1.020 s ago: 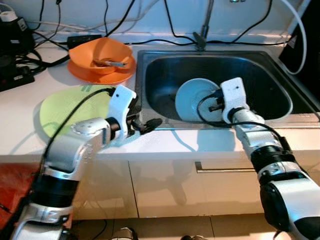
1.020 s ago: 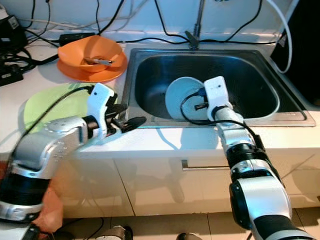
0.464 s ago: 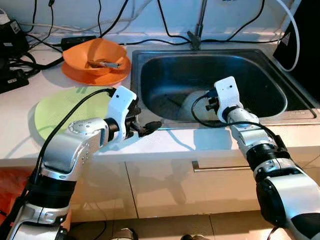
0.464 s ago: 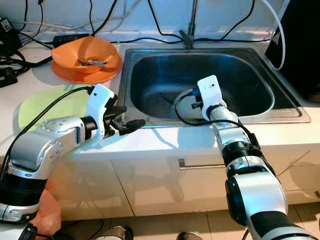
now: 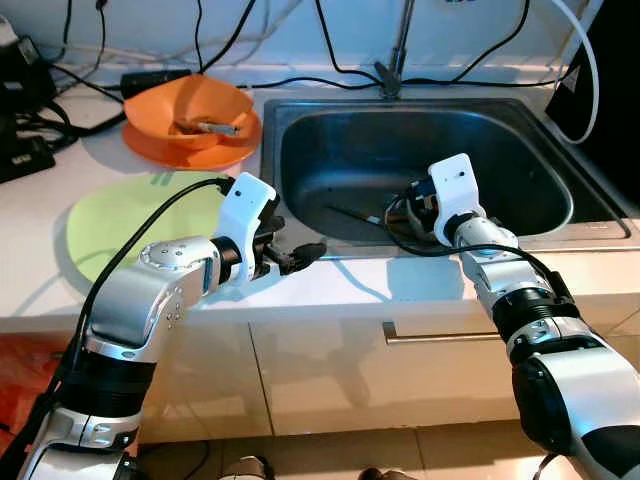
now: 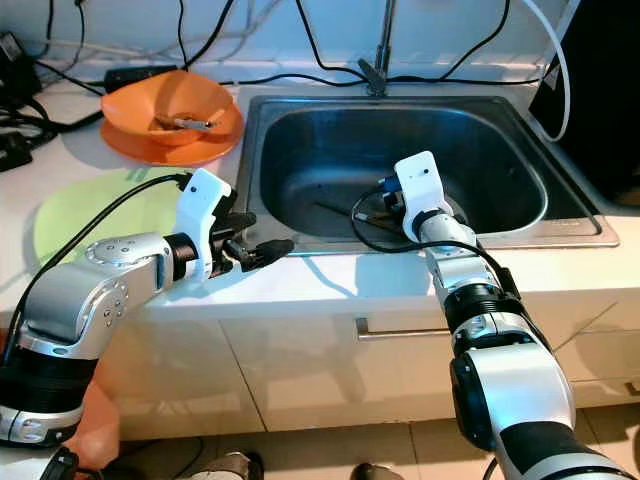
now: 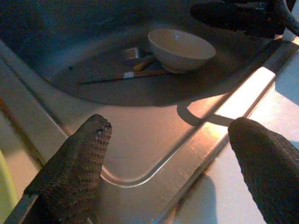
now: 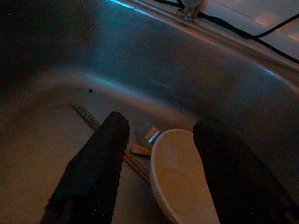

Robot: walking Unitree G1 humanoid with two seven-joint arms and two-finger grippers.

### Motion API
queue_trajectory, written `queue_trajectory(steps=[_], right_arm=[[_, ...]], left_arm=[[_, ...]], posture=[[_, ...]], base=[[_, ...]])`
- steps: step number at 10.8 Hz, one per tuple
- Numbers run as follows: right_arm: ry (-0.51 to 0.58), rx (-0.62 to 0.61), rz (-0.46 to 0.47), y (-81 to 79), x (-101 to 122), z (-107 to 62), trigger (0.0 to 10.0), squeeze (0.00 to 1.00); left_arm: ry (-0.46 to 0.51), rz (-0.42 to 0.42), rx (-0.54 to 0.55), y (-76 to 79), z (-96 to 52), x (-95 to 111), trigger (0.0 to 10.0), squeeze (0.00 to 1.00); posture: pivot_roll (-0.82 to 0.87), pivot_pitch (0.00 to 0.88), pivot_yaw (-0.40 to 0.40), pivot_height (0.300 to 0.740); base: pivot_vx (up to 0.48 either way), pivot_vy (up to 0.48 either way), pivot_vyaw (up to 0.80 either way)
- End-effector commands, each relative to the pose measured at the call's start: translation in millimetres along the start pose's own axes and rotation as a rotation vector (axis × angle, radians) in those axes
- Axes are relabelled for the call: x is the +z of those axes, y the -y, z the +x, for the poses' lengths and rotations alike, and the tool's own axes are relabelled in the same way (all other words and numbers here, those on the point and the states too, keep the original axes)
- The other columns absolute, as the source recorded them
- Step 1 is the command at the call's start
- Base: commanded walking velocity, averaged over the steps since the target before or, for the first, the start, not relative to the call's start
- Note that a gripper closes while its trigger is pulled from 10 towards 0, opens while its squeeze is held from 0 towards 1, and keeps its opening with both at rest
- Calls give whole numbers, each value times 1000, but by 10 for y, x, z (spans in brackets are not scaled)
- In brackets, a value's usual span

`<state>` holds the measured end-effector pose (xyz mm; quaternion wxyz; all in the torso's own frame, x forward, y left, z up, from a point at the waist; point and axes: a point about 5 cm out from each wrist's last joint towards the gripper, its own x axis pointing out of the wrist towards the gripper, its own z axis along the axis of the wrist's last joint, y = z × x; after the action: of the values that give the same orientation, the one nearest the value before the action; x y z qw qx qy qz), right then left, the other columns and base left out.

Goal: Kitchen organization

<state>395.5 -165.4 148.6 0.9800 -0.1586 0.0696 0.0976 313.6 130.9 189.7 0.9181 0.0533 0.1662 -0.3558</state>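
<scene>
Down in the steel sink (image 5: 520, 140) our right pincer (image 8: 156, 168) hangs with its two black fingers (image 8: 93, 168) spread, one on either side of the rim of a pale bowl (image 7: 180, 49) that sits on the basin floor; we see no contact yet, so we judge this as lining up for a pinch on the bowl's rim rather than a grip already made. Beside the bowl lie chopsticks (image 7: 119, 75) and what looks like a fork (image 7: 132, 53), all low in the basin, which is likely why our right wrist is bent steeply over the front edge. Our left pincer (image 5: 290, 257) hovers just over the sink's front left corner, fingers (image 7: 74, 163) spread and holding nothing; from there its camera looks across at the bowl, so we take it to be waiting clear of the work. On the white tabletop (image 5: 330, 290) to our left lies a flat green plate (image 5: 120, 215), and behind it an orange bowl (image 5: 195, 110) stands on an orange plate (image 5: 180, 150) with something small inside that we cannot identify. Those stacked dishes suggest the pale bowl may belong up there too.
</scene>
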Motion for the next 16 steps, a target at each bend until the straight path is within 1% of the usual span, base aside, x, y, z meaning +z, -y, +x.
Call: queue_trajectory(steps=[1,2,3,4,5,6,7,8,9,10,11,13,14,16], right_arm=[[-137,30,35,-91,-358,-76,10000,1000],[-144,21,36,-49,-368,-85,10000,1000],[-151,4,24,-1,-371,-92,10000,1000],[-150,-5,2,21,-365,-93,10000,1000],[-145,-7,8,8,-365,-91,10000,1000],[-139,-11,16,6,-360,-89,10000,1000],[-119,-34,54,15,-344,-88,10000,1000],[-107,-58,80,40,-333,-90,10000,906],[-93,-72,95,57,-316,-89,10000,157],[-71,-91,122,77,-283,-86,10000,0],[-53,-113,144,100,-248,-81,10000,0],[-10,-142,183,133,-178,-76,10000,0],[13,-165,203,174,-144,-81,10000,0],[39,-159,206,189,-109,-93,10000,0]], left_arm=[[5,7,2,12,-6,15,10000,1000],[8,4,8,20,-3,-15,10000,765],[13,3,13,26,11,-36,10000,420],[22,1,14,26,29,-20,10000,224],[28,-3,18,23,47,-14,10000,82],[31,-7,20,20,53,-14,10000,0],[39,-14,30,7,66,-18,10000,0],[54,-20,53,-11,76,-10,10000,0],[71,-25,74,-22,80,1,10000,0],[101,-32,103,-34,80,19,10000,0],[134,-43,133,-52,79,43,10000,0],[207,-62,230,-129,46,101,10000,0],[253,-80,311,-200,24,130,10000,0],[301,-115,419,-297,-92,123,10000,0]], posture=[[141,130,-28,740],[126,126,-65,740],[107,118,-98,740],[103,109,-104,740],[107,100,-86,740],[108,96,-67,740],[104,94,-51,740],[102,90,-47,740],[100,86,-44,740],[102,83,-43,740],[102,80,-44,740],[101,76,-39,740],[101,73,-35,740],[99,73,-37,740]], base=[[0,0,0],[0,0,0],[0,0,0],[0,0,0],[0,0,0],[0,0,0],[0,0,0],[0,0,0],[0,0,0],[0,0,0],[0,0,0],[0,0,0],[0,0,0],[0,0,0]])
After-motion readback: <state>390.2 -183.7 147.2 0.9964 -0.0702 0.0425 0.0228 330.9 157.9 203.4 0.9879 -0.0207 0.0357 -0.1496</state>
